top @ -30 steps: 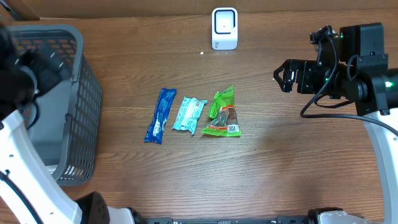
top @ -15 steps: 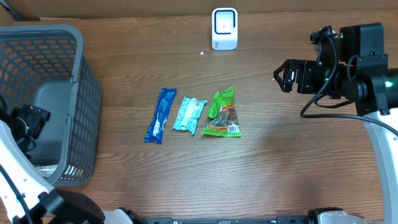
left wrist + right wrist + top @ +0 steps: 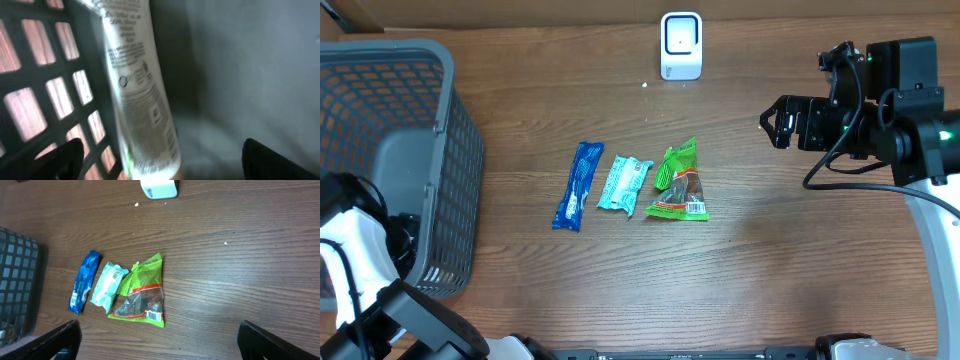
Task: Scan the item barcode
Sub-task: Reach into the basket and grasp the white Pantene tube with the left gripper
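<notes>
— Left end?
— Grey basket [image 3: 438,140]. Left gripper [image 3: 165,161] inside it, fingers spread wide; white tube [image 3: 140,100] in view between them, not gripped.
— Middle?
— On the table [image 3: 770,285], side by side: blue packet [image 3: 578,186], pale teal packet [image 3: 624,184], green packet [image 3: 678,183] with its barcode up. White scanner [image 3: 681,45] beyond them.
— Right end?
— Right gripper [image 3: 775,125], spread, empty.
</notes>
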